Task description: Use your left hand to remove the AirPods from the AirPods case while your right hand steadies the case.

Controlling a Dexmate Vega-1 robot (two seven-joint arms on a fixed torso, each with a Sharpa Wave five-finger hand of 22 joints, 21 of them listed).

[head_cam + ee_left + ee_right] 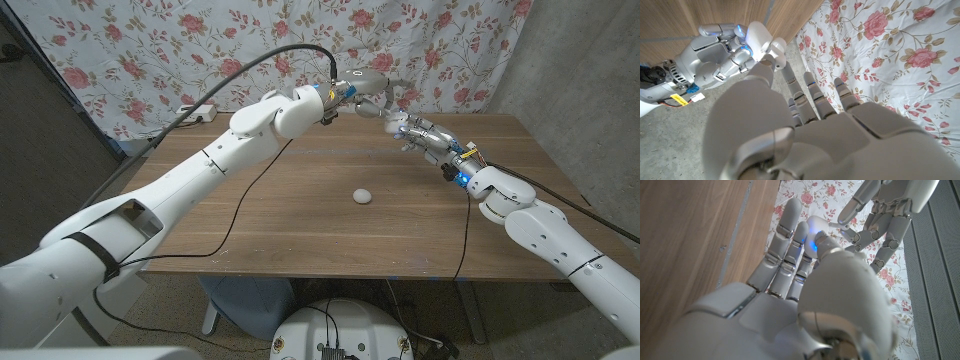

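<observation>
My right hand [422, 132] is raised over the table's far side. It holds the white AirPods case [815, 227] between thumb and fingers, and blue light glows on the fingertips. The case [758, 35] has a white rounded part [778, 48] sticking out beside it. My left hand [366, 84] reaches in from the other side with its fingers [875, 230] spread. Its thumb tip [765, 67] and one fingertip [836, 226] touch the case's top. I cannot tell whether an earbud is pinched there. A small white rounded object [362, 196], perhaps an AirPod, lies on the table [300, 220].
A floral curtain [200, 50] hangs behind the wooden table. A black cable [250, 190] trails across the table's left half, and another cable [466, 230] hangs under my right wrist. A white power strip [197, 113] lies past the far left corner.
</observation>
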